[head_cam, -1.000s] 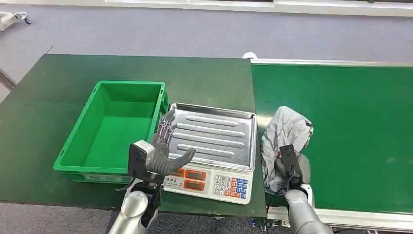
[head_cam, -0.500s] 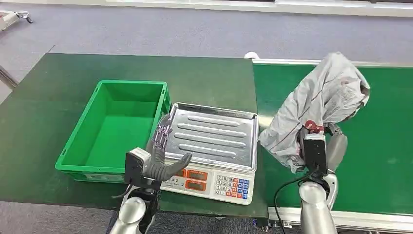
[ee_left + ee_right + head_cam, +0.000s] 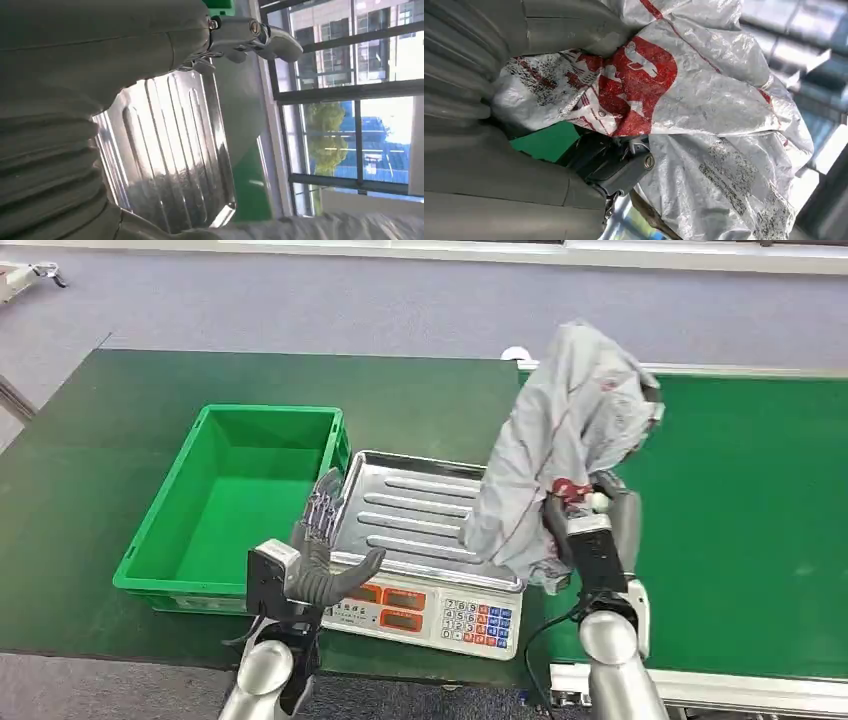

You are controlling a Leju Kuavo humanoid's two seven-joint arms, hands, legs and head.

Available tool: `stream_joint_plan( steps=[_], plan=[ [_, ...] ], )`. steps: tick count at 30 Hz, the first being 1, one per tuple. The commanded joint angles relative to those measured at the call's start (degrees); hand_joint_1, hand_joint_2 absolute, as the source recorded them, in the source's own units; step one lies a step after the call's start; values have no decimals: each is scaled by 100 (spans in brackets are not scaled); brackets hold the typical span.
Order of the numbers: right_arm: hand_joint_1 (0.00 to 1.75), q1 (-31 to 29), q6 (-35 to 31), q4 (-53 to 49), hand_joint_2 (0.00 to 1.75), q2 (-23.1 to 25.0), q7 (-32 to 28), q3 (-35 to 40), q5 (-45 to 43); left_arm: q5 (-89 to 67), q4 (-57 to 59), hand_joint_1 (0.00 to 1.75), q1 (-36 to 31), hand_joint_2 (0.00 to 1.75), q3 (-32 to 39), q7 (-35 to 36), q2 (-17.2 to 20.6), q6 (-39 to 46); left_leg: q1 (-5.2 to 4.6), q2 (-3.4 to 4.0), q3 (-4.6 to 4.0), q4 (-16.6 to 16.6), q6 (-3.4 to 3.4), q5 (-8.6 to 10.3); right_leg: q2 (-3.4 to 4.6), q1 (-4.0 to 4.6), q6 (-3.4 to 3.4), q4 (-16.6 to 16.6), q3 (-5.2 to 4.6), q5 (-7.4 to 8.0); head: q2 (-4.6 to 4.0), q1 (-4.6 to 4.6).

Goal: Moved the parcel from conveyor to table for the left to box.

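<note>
A crumpled grey plastic parcel bag with red printed markings (image 3: 560, 455) hangs upright in the air. Its lower end overlaps the metal tray's right edge in the head view.

grey carpet floor (image 3: 400, 300), dark green table (image 3: 90, 470), tall dark-framed windows (image 3: 350, 100), daylight, trees outside

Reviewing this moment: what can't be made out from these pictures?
- Scale readout: too small in the head view.
- Right robot hand fingers: covered by the grey parcel it holds.
- Parcel label print: smudged and creased in the right wrist view.
- Scale tray right corner: behind the parcel.
</note>
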Motion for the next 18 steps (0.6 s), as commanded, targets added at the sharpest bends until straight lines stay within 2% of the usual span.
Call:
stream_joint_plan(
  steps=[1,7,8,9,14,17,18],
  plan=[
    [175,-430,-2,1366,175,115,-12,1051,-75,-39,-47,0,-19,175,303,34,82,28,4,17,16,-10,0,-2,11,6,-5,-11,13,3,0,0],
    [175,-538,58,1669,175,152,88,1268,-191,-77,-131,0,10,175,279,77,99,37,0,12,15,-11,2,-2,10,1,-5,-11,13,1,0,0],
    [19,-517,-62,1662,175,122,87,1290,-156,-155,-126,0,-6,175,250,107,116,77,5,15,20,-15,3,-1,10,6,-5,-20,22,4,0,0],
    [0,-451,-122,1574,175,91,95,1279,-214,-197,-115,0,-27,175,233,120,115,111,0,12,11,-10,1,-1,11,-3,-4,-9,9,1,0,0],
    [0,-93,64,959,175,-114,202,1086,-703,-1002,-9,0,-228,175,49,176,223,502,4,-17,12,-13,2,2,-18,1,-4,-17,20,-2,0,0],
    [0,152,1045,599,175,-315,99,691,-1783,-1247,110,0,-368,175,33,182,275,411,4,-35,12,-10,3,3,-35,1,-4,-15,22,-7,0,0],
    [0,182,1054,569,175,-337,28,593,-1800,-1286,160,0,-405,175,47,165,268,392,1,-44,6,-9,3,6,-43,-2,-3,-12,18,-8,0,-2]
  ],
)
